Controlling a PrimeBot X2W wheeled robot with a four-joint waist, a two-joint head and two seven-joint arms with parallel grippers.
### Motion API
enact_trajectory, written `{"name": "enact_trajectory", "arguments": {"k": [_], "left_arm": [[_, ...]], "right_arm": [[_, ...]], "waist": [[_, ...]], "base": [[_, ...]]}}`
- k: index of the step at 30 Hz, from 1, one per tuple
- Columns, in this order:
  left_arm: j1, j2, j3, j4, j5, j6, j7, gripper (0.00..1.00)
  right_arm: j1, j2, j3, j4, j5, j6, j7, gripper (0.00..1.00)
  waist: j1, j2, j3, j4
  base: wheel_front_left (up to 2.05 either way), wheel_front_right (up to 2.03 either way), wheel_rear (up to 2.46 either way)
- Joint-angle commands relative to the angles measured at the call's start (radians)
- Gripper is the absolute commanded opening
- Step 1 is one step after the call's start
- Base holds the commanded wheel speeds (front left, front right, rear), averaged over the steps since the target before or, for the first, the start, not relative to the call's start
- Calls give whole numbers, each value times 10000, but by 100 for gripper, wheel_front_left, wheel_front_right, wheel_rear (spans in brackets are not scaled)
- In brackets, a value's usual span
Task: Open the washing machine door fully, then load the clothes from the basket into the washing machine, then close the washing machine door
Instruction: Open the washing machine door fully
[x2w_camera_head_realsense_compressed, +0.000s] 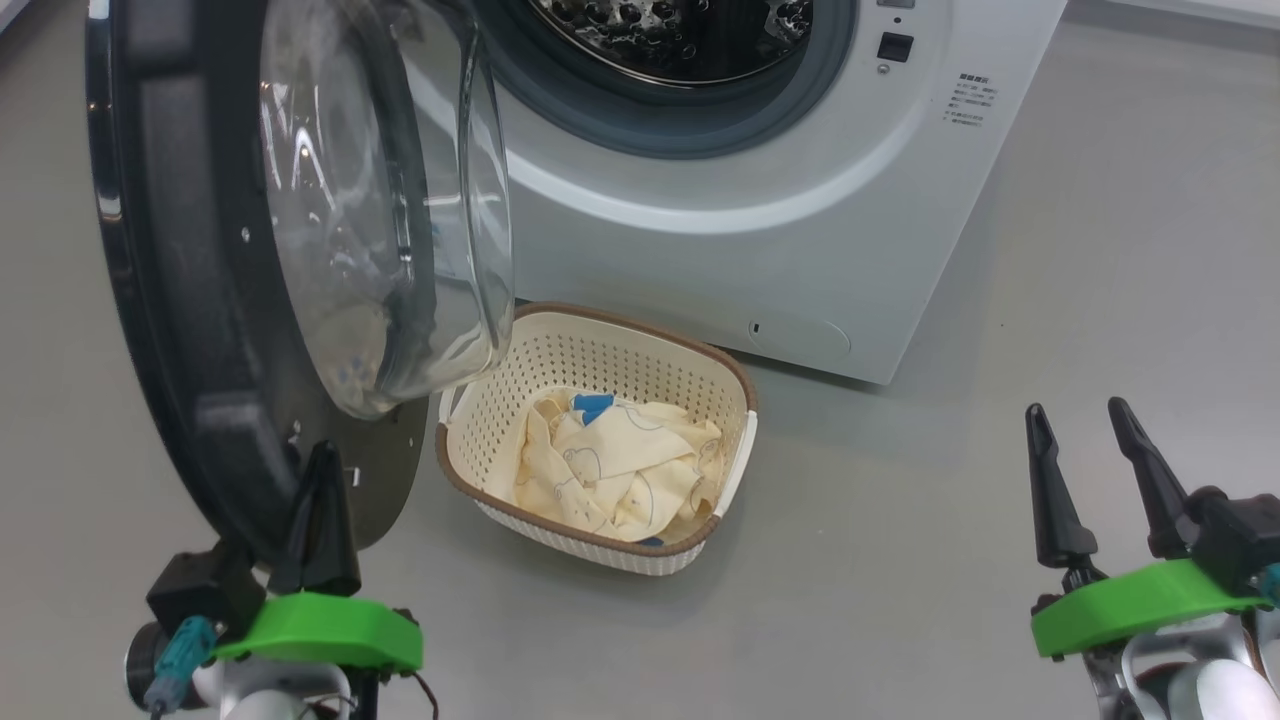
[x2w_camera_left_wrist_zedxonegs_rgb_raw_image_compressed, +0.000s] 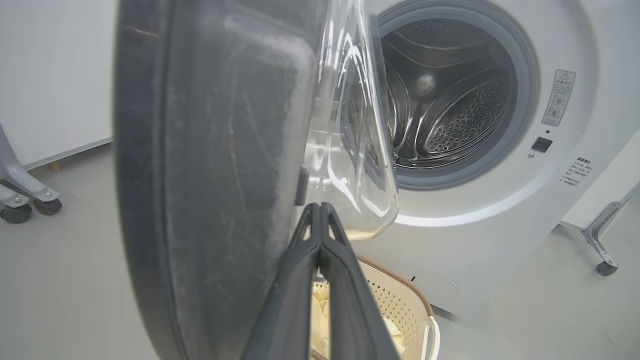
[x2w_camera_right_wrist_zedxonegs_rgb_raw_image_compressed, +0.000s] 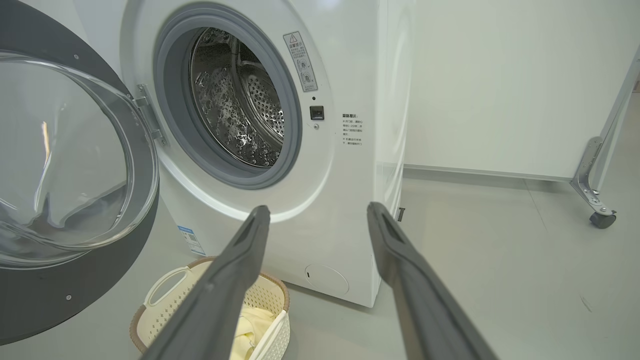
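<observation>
The washing machine (x2w_camera_head_realsense_compressed: 760, 200) stands ahead with its steel drum (x2w_camera_right_wrist_zedxonegs_rgb_raw_image_compressed: 240, 100) exposed. The washing machine door (x2w_camera_head_realsense_compressed: 190, 300) is swung out to the left, its glass bowl (x2w_camera_head_realsense_compressed: 390, 200) bulging over the basket's left end. The basket (x2w_camera_head_realsense_compressed: 730, 400) sits on the floor before the machine, holding the cream clothes (x2w_camera_head_realsense_compressed: 610, 465) with a blue patch. My left gripper (x2w_camera_head_realsense_compressed: 320, 450) is shut, empty, its tips against the inner face of the door's lower edge; the left wrist view shows the gripper (x2w_camera_left_wrist_zedxonegs_rgb_raw_image_compressed: 318, 206) by the glass bowl (x2w_camera_left_wrist_zedxonegs_rgb_raw_image_compressed: 360, 150). My right gripper (x2w_camera_head_realsense_compressed: 1075, 410) is open at lower right, empty.
Grey floor (x2w_camera_head_realsense_compressed: 950, 500) lies open between the basket and my right gripper. Caster-wheeled metal frame legs stand at the right (x2w_camera_right_wrist_zedxonegs_rgb_raw_image_compressed: 597, 200) and at the left (x2w_camera_left_wrist_zedxonegs_rgb_raw_image_compressed: 25, 200). A white wall (x2w_camera_right_wrist_zedxonegs_rgb_raw_image_compressed: 500, 75) runs behind the machine.
</observation>
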Motion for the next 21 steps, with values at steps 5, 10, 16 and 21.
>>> {"name": "enact_trajectory", "arguments": {"k": [5,10,16,21], "left_arm": [[-63,518,1043,-350,-157,2075,-131,0],[6,657,1491,-239,-232,2175,-134,0],[3,781,2045,50,-413,2221,-137,0],[-96,953,2631,690,-667,2092,-139,0]], "right_arm": [[-212,-74,249,-421,-40,-29,44,100],[-249,-74,284,-443,-48,-29,62,100],[-323,-74,258,-437,-41,-29,57,100],[-345,-74,272,-415,-34,-29,32,100]], "waist": [[0,0,9,-23],[0,0,59,-126],[0,0,138,-292],[0,0,219,-434]], "base": [[0,0,0],[0,0,0],[0,0,0],[0,0,0]]}}
